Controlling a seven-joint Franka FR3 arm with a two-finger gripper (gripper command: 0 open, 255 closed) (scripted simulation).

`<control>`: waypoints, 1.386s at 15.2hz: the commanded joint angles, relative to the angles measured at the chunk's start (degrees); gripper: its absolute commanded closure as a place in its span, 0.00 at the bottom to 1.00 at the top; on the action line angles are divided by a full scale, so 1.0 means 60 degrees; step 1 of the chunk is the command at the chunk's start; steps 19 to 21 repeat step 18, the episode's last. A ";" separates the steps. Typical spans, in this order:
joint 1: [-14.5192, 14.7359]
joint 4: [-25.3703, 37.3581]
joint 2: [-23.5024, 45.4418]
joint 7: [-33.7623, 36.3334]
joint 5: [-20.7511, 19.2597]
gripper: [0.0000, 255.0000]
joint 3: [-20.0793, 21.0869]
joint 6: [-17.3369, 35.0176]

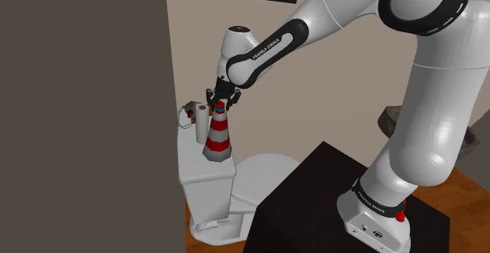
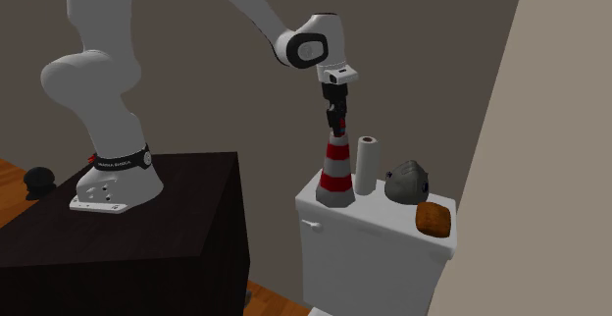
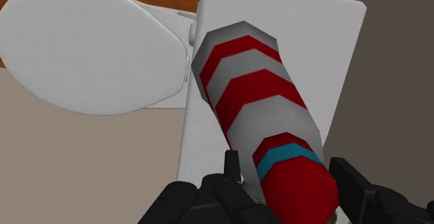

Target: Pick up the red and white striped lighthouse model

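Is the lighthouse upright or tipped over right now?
Upright: the lighthouse stands on its wide base on the toilet tank lid, red cap pointing up at the gripper.

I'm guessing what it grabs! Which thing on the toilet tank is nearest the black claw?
The striped lighthouse: the gripper is at its top; the white roll, grey thing and brown thing sit aside.
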 commanded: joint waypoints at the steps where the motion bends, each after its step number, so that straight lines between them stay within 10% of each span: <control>1: 0.0003 -0.0011 0.0009 -0.0001 0.0006 1.00 0.0006 0.0000; 21: -0.0124 0.0494 -0.1204 -0.0340 0.0465 1.00 0.0183 -0.1692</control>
